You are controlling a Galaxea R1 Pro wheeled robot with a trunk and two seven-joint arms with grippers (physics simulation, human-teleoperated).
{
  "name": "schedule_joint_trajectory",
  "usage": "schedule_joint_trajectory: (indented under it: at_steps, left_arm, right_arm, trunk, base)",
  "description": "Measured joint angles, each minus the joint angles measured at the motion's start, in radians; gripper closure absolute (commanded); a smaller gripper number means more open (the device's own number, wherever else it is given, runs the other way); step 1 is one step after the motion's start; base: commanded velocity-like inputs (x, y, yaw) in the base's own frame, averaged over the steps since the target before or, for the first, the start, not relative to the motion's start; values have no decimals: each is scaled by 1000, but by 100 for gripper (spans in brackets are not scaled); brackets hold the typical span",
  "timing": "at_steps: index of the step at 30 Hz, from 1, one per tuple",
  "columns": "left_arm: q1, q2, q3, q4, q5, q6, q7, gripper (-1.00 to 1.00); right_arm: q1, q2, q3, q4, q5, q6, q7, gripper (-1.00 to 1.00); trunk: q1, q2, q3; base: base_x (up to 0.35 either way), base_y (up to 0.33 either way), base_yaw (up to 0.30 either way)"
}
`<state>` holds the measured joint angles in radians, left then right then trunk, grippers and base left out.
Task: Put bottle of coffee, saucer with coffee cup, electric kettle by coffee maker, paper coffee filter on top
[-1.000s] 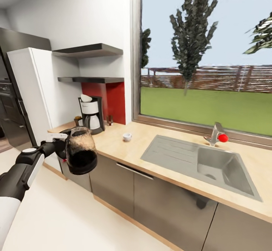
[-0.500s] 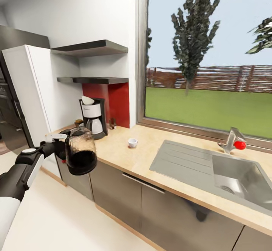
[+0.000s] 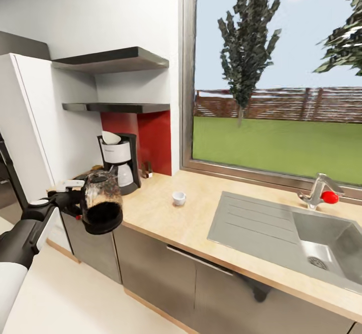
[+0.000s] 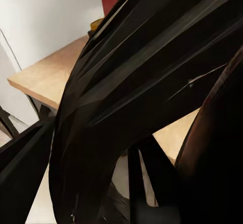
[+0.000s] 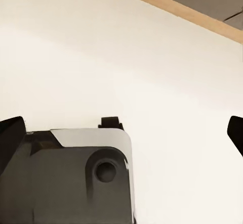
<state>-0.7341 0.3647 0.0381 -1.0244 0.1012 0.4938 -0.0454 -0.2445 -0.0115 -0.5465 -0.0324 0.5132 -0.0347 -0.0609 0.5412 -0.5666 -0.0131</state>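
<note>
One left gripper (image 3: 75,201) grips the kettle (image 3: 101,203); next, set it on the table (image 3: 201,218) beside the coffee maker (image 3: 119,162).

Count from head view: one coffee maker (image 3: 119,162) at the counter's (image 3: 191,223) far left corner, with one white paper filter (image 3: 110,137) on top. One white cup (image 3: 178,198) on the counter, well apart from the coffee maker. One dark glass kettle (image 3: 101,202) held off the counter's front edge. Two wall shelves (image 3: 113,60). One sink (image 3: 322,238); one faucet (image 3: 318,192). One window (image 3: 276,73).
</note>
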Motion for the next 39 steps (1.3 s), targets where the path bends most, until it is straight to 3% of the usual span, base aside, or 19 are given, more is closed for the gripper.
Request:
schedule_joint_trajectory:
  at_steps: [2, 11, 12, 16, 23, 39]
  left_arm:
    - [1, 1, 2, 41, -7, -6, 66, 100]
    - [1, -11, -3, 80, 0, -10, 158, 100]
    - [2, -25, -3, 81, 1, -11, 202, 100]
    - [2, -57, -3, 81, 9, -12, 255, 100]
    - [24, -73, -4, 71, 7, -15, 273, 100]
    - [43, -75, -4, 64, 6, -16, 275, 100]
  right_arm:
    - [0, 0, 0, 0, 0, 0, 0, -100]
    - [0, -2, 0, 1, -1, 0, 3, -100]
    - [0, -2, 0, 1, -1, 0, 4, -100]
    - [0, -2, 0, 1, -1, 0, 3, -100]
    - [0, -2, 0, 1, -3, 0, 4, -100]
    - [0, -2, 0, 1, -2, 0, 4, -100]
  trunk:
    - [0, 0, 0]
    - [0, 0, 0]
    - [1, 0, 0]
    - [1, 0, 0]
    - [0, 0, 0]
    - [0, 0, 0]
  base:
    - [77, 40, -1]
    - [10, 5, 0]
    - [0, 0, 0]
    - [0, 0, 0]
    - [38, 1, -69]
    - [273, 178, -239]
